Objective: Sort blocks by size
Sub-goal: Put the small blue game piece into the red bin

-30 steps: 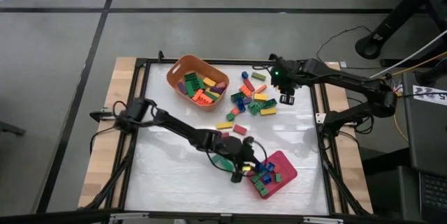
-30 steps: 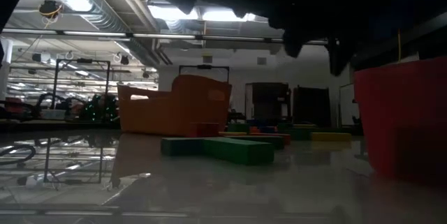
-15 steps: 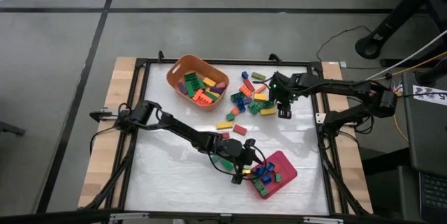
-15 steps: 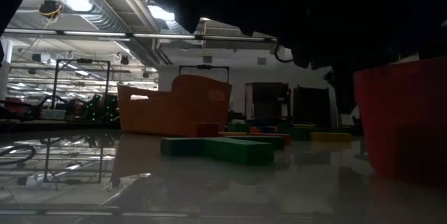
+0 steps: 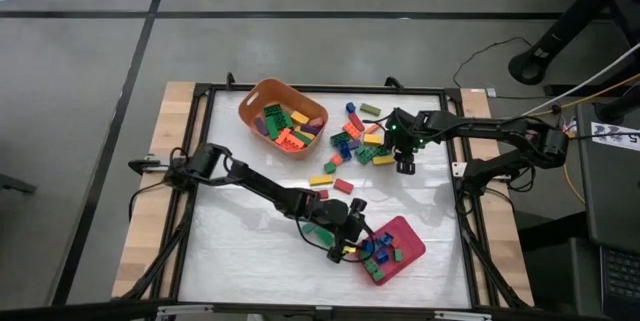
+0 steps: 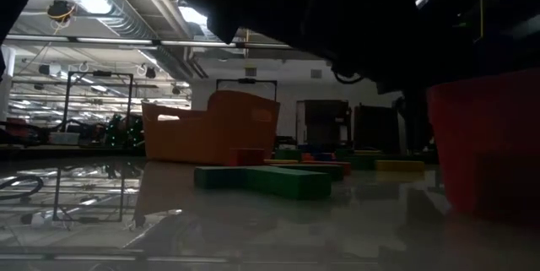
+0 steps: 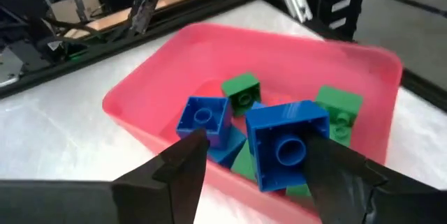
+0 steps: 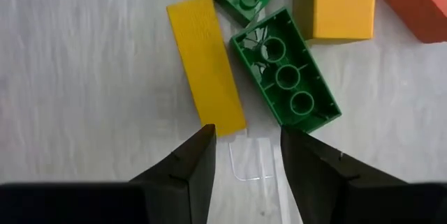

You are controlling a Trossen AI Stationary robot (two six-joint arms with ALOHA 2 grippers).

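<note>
Left wrist view: the left gripper (image 7: pixel 255 172) hangs over the near rim of the pink-red tray (image 7: pixel 160 91), fingers spread, a small blue square brick (image 7: pixel 286 142) between them, apparently loose; other blue and green bricks lie inside. From above, the right gripper (image 5: pixel 404 157) hovers at the loose pile of blocks (image 5: pixel 362 138) on the white surface (image 5: pixel 250 221), fingers parted and empty beside a yellow brick (image 8: pixel 206 72). The orange tub (image 5: pixel 258 98) holds longer bricks.
</note>
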